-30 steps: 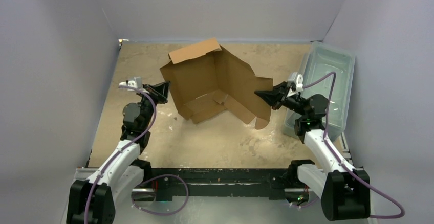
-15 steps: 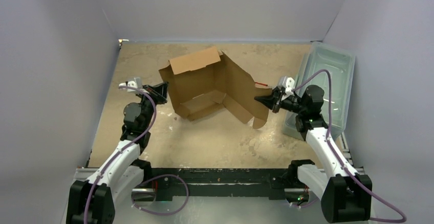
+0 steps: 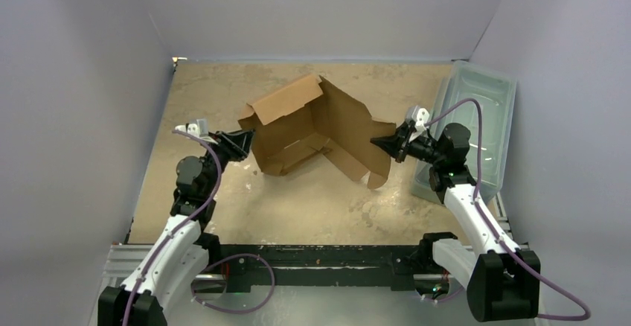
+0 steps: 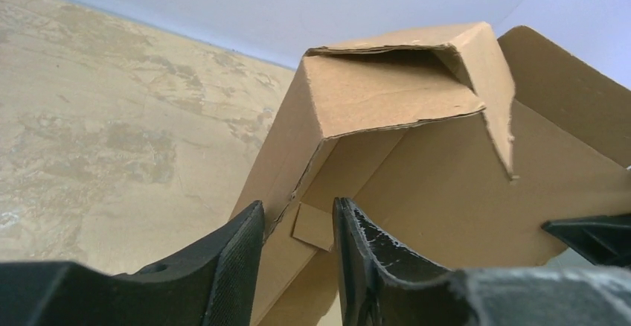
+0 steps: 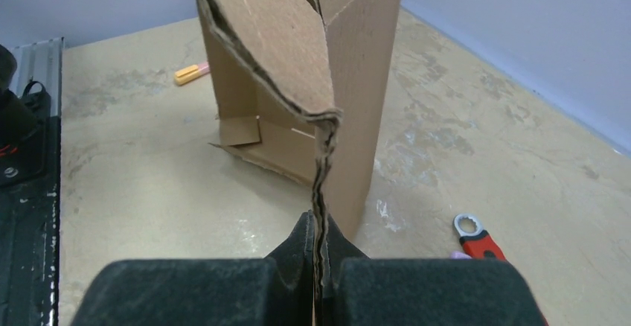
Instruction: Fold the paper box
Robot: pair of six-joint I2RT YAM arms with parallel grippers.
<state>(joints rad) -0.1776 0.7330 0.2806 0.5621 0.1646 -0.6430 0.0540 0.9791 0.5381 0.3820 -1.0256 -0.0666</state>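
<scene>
I have the paper box [image 3: 342, 125] strung between my two hands, resting on the worktop [image 3: 312, 207] with one corner down. My right hand [image 5: 320, 225] is pinched tight on the ragged edge of the big outer panel, which rises straight up from its fingertips and leans away from them. My left hand [image 4: 298, 211] stands part-way open. The edge of the near side wall runs down into the gap between its fingers, and I see daylight only on the right side of the cardboard, so it straddles that wall and does not clamp it.

As I judge it, the fold is roughly half made. Just above and beyond the left hand one side wall is up, and its top flap is bent over into the box. A small tab sits loose low down between those fingers. The large panel in the right hand stands splayed outward, not brought over. The remaining walls look unlocked and the lid is unclosed, so the tucking and closing are left to do.

A red-handled wrench [image 5: 476, 238] lies on the worktop just beyond my right hand, apart from the box.
</scene>
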